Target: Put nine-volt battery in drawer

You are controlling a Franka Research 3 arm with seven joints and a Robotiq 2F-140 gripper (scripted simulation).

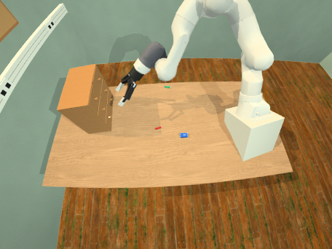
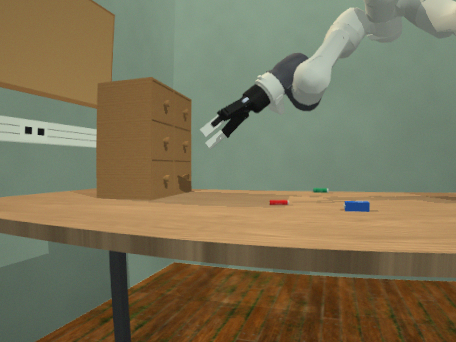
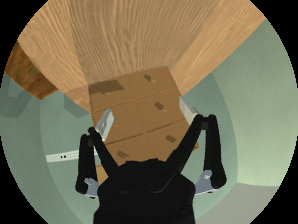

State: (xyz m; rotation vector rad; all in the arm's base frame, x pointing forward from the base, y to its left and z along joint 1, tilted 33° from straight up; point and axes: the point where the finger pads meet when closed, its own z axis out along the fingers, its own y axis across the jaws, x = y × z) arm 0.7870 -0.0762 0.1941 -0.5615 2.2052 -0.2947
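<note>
Spread wide and holding nothing, the black two-fingered pincer (image 2: 216,131) hangs in the air in front of the tall wooden chest of six knobbed drawers (image 2: 131,140), tilted down toward its face and not touching it. That angle suits reaching a drawer knob, so the step in hand looks like opening the bottom-right drawer (image 2: 183,181), which is still shut, flush with the chest face. The chest stands upright near the table's (image 1: 109,171) far left corner. The small blue rectangular nine-volt battery (image 1: 183,135) lies flat on the table toward the middle, well apart from the pincer and chest. A little red stick (image 1: 158,128) lies near it, and a little green stick (image 1: 167,87) sits by the far edge; both should stay put.
</note>
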